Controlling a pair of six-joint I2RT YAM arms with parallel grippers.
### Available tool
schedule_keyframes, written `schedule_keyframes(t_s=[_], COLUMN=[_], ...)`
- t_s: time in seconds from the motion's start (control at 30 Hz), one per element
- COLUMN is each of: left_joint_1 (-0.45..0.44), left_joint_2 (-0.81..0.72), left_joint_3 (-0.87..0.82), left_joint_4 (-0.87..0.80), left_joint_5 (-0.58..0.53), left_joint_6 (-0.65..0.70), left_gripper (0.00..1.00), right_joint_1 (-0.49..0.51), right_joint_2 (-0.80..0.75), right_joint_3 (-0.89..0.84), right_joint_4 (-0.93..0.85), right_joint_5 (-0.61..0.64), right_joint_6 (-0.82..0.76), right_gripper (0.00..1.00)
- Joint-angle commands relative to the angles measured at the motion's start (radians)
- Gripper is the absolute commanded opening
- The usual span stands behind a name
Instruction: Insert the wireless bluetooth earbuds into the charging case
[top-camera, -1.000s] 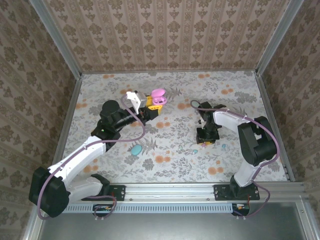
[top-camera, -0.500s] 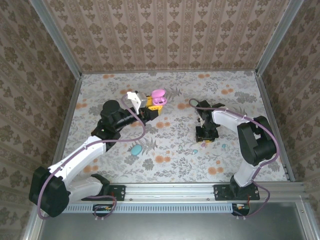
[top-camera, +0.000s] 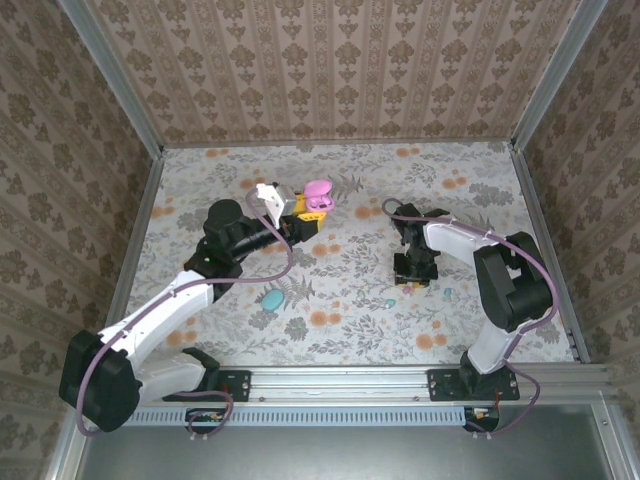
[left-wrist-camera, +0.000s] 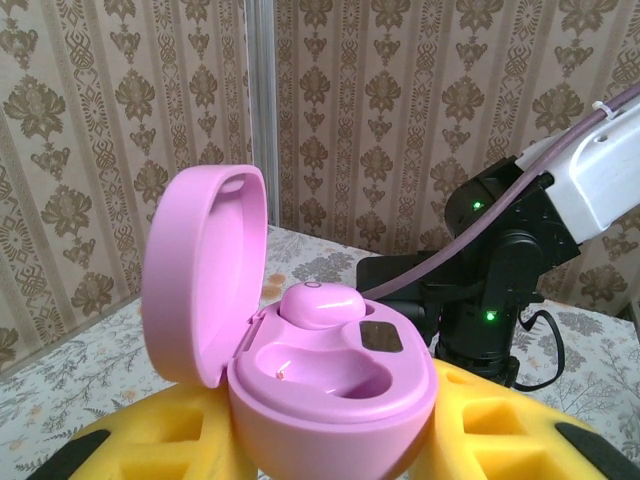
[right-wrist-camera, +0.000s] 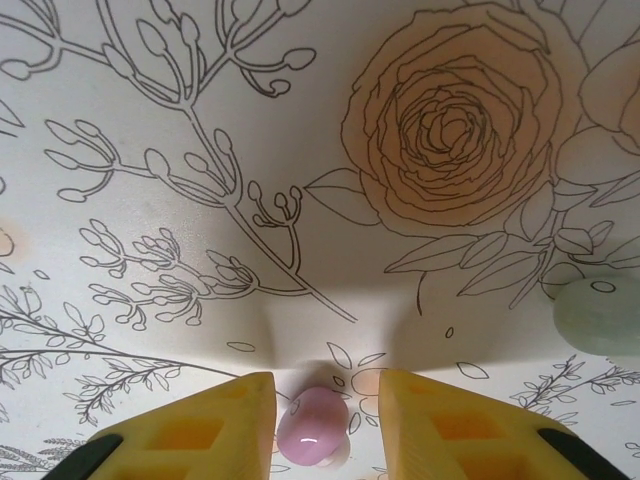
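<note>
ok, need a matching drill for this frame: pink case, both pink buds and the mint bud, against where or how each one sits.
Things:
1. pink charging case
2. left-wrist-view pink earbud
3. right-wrist-view pink earbud
4. mint earbud

Places or states:
a. on the table, between the open jaws of the right gripper
b. seated in one well of the case
c. lid up, one well empty
d. on the table, cut off by the picture's right edge

Pairs: 1-c, 2-b, 3-a, 4-d

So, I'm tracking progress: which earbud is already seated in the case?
The pink earbud in the open pink case; the others lie on the table.
</note>
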Motion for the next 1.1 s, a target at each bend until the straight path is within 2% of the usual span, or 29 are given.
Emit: schedule_keyframes(t_s=[0.0,0.83,1.07], left_joint_1=[-0.007,-0.002,-0.001], left_joint_2=[0.002,-0.006,-0.003], left_joint_3=[0.015,0.006,0.005], left_joint_4=[0.01,0.008,0.011], left_joint_5=[0.016,0.013,0.015], left_joint_6=[0.02,0.021,0.019], left_gripper=[0.35,0.35,0.35], right_joint_1=[0.006,0.02,0.033], right_joint_2=[0.005,0.008,0.001], right_joint_3=[-0.014,-0.035,-0.04], right_joint_4=[0.004,0.021,0.012], right_joint_5=[-0.013,-0.023,0.001], right_joint_6=[0.029,0.046,0.066], right_gripper=[0.34,0.28,0.3])
